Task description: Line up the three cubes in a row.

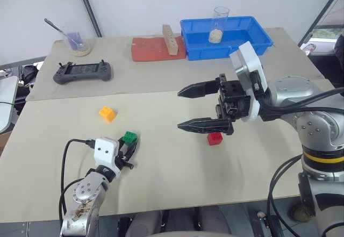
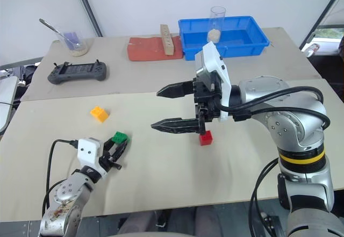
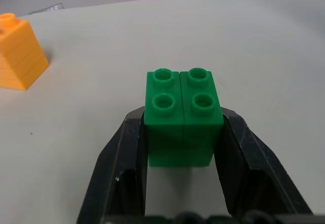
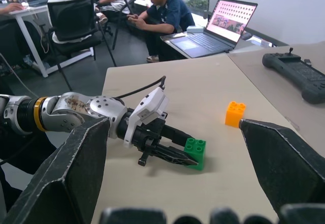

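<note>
Left gripper (image 3: 183, 132) clamped on green studded plastic cube (image 3: 184, 113): pick step. Next, probably carry it beside the red plastic cube (image 1: 215, 138); right gripper (image 1: 198, 107) idle, jaws apart.

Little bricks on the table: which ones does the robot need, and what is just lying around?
Needed:
- green studded plastic cube, gripped by the left gripper
- red studded plastic cube
- orange-yellow studded plastic cube

Lying about:
- tall tan wooden block
- blue plastic tray
- black handheld controller
- clear glass cylinder

Green cube (image 3: 183, 112), orange-yellow cube (image 1: 107, 113), red cube (image 1: 215, 138), blue bin (image 1: 226, 37).
</note>
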Controlling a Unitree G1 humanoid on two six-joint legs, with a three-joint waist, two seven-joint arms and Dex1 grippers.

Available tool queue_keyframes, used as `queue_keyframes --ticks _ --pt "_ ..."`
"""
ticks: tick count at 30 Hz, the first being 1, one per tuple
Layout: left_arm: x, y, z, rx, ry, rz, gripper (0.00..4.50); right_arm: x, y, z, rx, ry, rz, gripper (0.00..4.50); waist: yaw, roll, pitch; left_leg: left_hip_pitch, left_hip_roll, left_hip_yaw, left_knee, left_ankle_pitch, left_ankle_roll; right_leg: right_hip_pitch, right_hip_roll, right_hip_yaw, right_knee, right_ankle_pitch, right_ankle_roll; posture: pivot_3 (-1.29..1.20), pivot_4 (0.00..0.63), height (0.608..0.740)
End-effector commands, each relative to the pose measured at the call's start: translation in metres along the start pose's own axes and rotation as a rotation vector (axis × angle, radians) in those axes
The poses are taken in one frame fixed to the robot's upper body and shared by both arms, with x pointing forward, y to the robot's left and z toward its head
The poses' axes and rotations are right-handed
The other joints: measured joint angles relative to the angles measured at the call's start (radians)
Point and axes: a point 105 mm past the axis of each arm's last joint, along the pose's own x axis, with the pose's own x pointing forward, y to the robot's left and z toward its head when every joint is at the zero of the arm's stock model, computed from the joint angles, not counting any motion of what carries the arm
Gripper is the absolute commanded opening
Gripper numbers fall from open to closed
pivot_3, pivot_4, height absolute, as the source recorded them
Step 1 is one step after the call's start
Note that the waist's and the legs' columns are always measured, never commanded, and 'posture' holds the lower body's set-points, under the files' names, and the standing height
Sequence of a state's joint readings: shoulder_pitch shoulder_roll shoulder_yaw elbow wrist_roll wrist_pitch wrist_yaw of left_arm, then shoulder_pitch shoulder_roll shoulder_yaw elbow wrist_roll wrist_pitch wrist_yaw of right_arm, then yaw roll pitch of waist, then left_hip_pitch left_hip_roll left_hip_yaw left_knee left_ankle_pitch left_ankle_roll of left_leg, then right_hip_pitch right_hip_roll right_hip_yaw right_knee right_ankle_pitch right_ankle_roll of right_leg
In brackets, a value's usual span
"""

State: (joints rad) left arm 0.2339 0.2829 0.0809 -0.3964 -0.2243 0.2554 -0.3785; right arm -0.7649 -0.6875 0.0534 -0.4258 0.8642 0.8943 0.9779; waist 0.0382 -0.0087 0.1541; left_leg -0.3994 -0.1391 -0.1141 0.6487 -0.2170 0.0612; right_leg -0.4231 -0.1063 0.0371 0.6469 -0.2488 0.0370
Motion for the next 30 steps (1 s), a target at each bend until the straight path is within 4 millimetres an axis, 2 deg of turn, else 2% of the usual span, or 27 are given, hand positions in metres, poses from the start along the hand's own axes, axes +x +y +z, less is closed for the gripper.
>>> queue_keyframes --ticks 1,4,10,15,18,22,30 --pt "0.006 0.003 0.022 0.067 -0.063 -0.064 1.31 -0.005 -0.001 0.011 -0.109 -0.018 -0.050 4.50 0.001 0.000 0.000 0.000 0.000 0.000 0.000 0.000 0.000 0.000 0.000 0.000 0.000 0.000 0.000 0.00 0.150 0.740" --pt "0.018 -0.002 0.037 0.115 -0.068 -0.226 1.31 -0.009 -0.001 0.004 -0.125 0.002 -0.084 4.50 0.003 0.000 0.000 0.000 0.000 0.000 0.000 0.000 0.000 0.000 0.000 -0.001 0.000 0.000 0.000 0.00 0.150 0.740" --pt "0.045 -0.033 0.059 0.214 -0.060 -0.670 1.31 -0.030 0.010 -0.030 -0.125 0.131 -0.125 4.50 0.001 0.000 0.000 0.000 -0.001 0.001 0.001 0.001 0.003 0.000 0.000 -0.003 0.000 0.001 0.001 0.00 0.150 0.740" --pt "0.061 -0.066 0.051 0.321 -0.031 -0.961 1.31 -0.047 0.022 -0.047 -0.105 0.203 -0.141 4.50 -0.008 0.000 0.000 -0.001 -0.001 0.002 0.001 0.001 0.006 0.000 -0.002 -0.003 -0.001 0.001 0.002 0.00 0.150 0.740" --pt "0.071 -0.082 0.044 0.343 -0.038 -1.037 1.31 -0.051 0.026 -0.051 -0.093 0.220 -0.154 4.50 -0.015 -0.001 0.000 0.000 0.000 0.002 0.001 0.001 0.006 0.000 -0.002 -0.003 -0.001 0.001 0.002 0.00 0.150 0.740" --pt "0.074 -0.101 0.038 0.358 -0.050 -1.103 1.31 -0.055 0.027 -0.053 -0.082 0.230 -0.181 4.50 -0.025 -0.001 0.001 -0.001 0.000 0.002 0.001 0.001 0.006 0.000 -0.002 -0.003 -0.001 0.001 0.002 0.00 0.150 0.740" --pt "0.090 -0.115 0.030 0.344 -0.074 -1.035 1.31 -0.058 0.024 -0.056 -0.075 0.232 -0.220 4.50 -0.022 -0.002 0.001 -0.001 0.000 0.002 0.003 0.001 0.007 0.000 -0.002 -0.003 -0.001 0.001 0.002 0.00 0.150 0.740"
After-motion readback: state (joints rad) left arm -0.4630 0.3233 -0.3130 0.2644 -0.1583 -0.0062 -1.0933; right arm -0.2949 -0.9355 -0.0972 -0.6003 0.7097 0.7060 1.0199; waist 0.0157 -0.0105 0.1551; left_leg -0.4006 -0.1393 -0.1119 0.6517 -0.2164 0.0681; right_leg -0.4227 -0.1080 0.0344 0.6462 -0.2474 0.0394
